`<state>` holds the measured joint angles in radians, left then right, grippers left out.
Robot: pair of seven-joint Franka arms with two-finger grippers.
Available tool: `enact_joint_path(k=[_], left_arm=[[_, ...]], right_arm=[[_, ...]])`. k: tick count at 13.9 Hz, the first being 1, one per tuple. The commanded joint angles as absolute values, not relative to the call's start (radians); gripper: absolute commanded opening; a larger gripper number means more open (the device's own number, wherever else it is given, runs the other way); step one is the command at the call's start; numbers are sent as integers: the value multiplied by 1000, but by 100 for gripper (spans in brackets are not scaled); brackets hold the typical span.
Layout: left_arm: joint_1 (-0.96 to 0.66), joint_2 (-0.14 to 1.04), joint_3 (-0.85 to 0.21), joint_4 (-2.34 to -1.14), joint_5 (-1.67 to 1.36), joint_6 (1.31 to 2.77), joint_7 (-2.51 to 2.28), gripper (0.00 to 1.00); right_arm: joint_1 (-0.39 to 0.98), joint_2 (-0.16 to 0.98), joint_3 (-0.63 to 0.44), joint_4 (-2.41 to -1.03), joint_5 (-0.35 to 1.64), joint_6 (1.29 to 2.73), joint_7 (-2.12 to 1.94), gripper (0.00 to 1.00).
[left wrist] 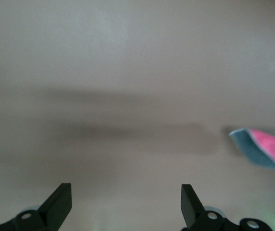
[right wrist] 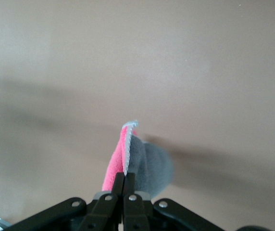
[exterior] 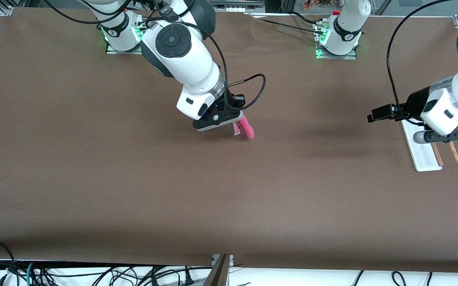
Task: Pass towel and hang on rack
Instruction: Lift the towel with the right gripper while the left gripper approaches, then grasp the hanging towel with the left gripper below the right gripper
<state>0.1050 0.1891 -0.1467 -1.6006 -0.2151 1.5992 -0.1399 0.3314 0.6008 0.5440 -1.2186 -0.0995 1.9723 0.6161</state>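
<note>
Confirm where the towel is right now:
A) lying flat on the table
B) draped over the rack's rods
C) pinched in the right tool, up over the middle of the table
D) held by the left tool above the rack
C: the right tool is shut on the towel, which hangs from it over the table; the left tool is open and empty over the rack.

my arms: glossy white shells, dark grey joint caps, one cap with a round ringed disc | bases: white with black bands, green lights | cables: black, looping from my wrists | right gripper (exterior: 240, 128): grey-black body, black fingers, silver screws | left gripper (left wrist: 126, 204): black fingers
</note>
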Motion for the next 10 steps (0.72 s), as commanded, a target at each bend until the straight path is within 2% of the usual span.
enact_joint_path(k=[1,6,10], left_arm=[[106,186,-143,-1684,-291,1676,42,100],[61,190,-143,-1896,-509,1984,426,100],[9,224,-143,-1979,-600,2120,711,100]], right_arm=[[356,621,545,-1189,-112,1991,658,0],[370,632,545,-1189,-112,2040,658,0],[380,634,545,-1189,-114,2046,658,0]])
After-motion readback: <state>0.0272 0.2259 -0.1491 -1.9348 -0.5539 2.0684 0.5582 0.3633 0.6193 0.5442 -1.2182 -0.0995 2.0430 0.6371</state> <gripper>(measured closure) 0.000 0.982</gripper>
